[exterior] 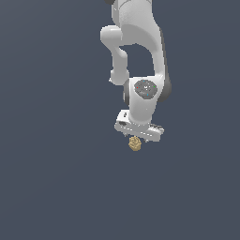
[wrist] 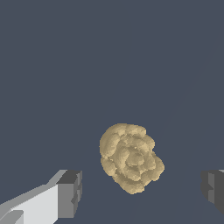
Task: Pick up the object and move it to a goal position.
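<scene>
The object is a small lumpy tan-gold clump with a knobbly surface, seen just below the white hand in the exterior view. In the wrist view the object lies between the two dark fingertips. One fingertip and the other stand wide apart, each with a clear gap to the clump. My gripper is open and touches nothing. In the exterior view my gripper hangs directly over the clump, its fingers mostly hidden by the hand. I cannot tell whether the clump rests on the ground.
A plain dark blue-grey surface fills both views. The white arm reaches down from the top of the exterior view. No other objects or goal marker show.
</scene>
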Available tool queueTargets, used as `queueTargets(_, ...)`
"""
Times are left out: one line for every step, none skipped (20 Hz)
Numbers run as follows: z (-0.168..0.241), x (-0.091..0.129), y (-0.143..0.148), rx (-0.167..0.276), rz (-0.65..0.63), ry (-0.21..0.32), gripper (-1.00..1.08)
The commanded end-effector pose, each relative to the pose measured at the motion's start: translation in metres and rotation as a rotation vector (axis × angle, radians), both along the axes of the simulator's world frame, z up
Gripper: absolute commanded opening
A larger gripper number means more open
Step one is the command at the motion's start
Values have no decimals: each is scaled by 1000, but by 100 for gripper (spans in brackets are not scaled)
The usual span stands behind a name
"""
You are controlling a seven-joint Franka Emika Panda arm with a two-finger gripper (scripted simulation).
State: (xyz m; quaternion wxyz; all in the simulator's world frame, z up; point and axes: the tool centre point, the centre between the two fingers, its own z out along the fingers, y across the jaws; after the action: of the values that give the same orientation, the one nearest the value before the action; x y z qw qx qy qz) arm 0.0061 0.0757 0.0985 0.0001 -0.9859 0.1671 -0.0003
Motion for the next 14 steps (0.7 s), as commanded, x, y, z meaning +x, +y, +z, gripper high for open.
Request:
queueTargets(-2,0,2,0,-11,0,100)
queueTargets(-3,0,3,0,-13,1,100)
queueTargets(-3,0,3,0,-13,1,100)
queueTargets(-2,0,2,0,-9,1,100)
queueTargets(-3,0,2,0,-9,1,100)
queueTargets(-4,0,2,0,-9,1,100)
queueTargets(-6,0,2,0,-9,1,100)
queueTargets(-8,0,3,0,-9,1,100)
queueTargets(-12,-1,2,0,-10,1,100)
queueTargets(-16,-1,3,0,-10,1,100)
queueTargets(-21,-1,2,0,-11,1,100)
queueTargets(-27,-1,2,0,-11,1,100)
queueTargets(-33,-1,3,0,-11,1,100)
queueTargets(-38,-1,2,0,-12,1,100)
